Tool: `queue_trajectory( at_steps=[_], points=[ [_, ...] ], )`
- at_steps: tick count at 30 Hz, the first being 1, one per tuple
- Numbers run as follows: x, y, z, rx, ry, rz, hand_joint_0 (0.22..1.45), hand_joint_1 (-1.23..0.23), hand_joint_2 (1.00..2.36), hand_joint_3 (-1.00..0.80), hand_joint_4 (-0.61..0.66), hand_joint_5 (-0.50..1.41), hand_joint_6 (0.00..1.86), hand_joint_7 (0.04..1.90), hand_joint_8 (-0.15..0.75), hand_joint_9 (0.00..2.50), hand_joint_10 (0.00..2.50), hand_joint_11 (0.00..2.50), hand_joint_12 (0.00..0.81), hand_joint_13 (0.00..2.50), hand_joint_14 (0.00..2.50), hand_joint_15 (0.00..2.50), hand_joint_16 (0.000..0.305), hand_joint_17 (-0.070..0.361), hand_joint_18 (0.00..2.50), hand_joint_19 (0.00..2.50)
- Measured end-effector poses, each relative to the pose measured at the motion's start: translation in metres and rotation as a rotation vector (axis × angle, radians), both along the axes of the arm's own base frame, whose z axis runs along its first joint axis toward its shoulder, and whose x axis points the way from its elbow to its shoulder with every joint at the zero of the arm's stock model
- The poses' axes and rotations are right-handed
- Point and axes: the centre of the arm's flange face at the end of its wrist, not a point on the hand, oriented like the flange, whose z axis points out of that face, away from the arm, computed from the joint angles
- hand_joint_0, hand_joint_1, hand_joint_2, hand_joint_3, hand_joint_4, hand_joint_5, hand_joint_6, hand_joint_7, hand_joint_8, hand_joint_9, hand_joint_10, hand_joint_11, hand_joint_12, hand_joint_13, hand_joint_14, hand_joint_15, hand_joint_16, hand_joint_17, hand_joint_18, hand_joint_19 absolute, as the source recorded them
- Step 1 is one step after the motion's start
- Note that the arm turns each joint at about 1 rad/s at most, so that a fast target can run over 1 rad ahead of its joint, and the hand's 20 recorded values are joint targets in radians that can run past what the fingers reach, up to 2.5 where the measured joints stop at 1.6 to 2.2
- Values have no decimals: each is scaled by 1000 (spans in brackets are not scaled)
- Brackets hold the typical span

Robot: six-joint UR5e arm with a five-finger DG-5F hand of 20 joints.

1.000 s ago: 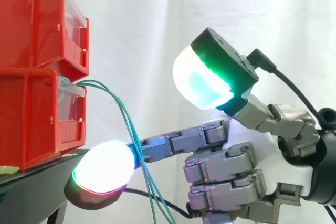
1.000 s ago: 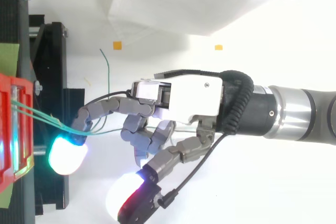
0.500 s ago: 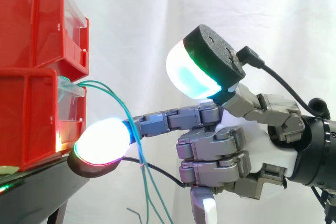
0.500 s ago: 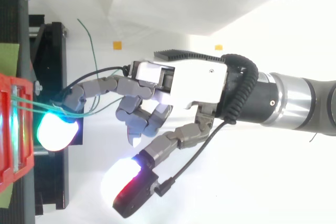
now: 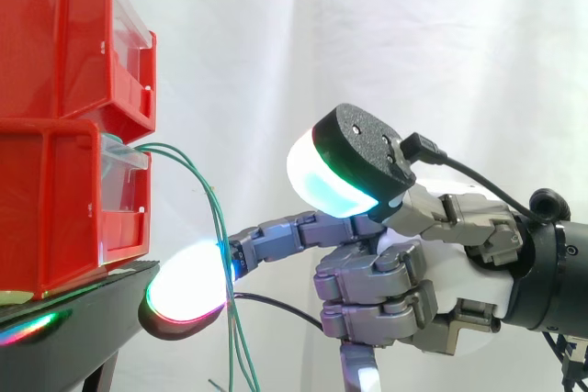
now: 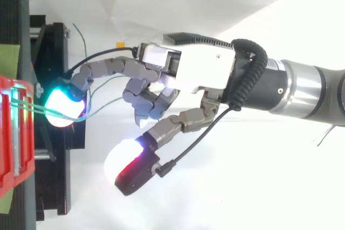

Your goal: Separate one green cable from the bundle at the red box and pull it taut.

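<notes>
Thin green cables (image 5: 216,213) spill from the clear front of the lower red plastic box (image 5: 55,208) and hang slack past the edge of the black surface (image 5: 64,328). The grey robot hand (image 5: 413,273) grasps nothing: one finger reaches out straight, its glowing fingertip (image 5: 188,282) against the strands, likely to wedge one apart from the bundle, while the others are folded clear and the thumb stands apart. No writing is legible

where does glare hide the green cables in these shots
Side view: the fingertip glows near white, washing out the green cables passing it; its colours mirror on the black stand. Top view: the same glow swallows them near the red bin.
</notes>
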Motion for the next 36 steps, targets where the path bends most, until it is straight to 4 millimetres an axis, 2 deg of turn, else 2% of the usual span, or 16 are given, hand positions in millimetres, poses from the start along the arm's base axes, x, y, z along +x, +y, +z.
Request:
queue_trajectory(
  at_steps=[19,36],
  points=[
    [-9,-10,-10,-14,87,55,432,-726,1000,-500,332,-168,503,770,409,1415,2500,1735,550,1442,2500,1551,77,173,1873,176],
    [-5,-9,-5,137,34,79,441,-735,1000,-500,340,-163,503,783,407,1412,2500,1710,550,1439,2500,1545,75,169,1856,189]
  ],
)
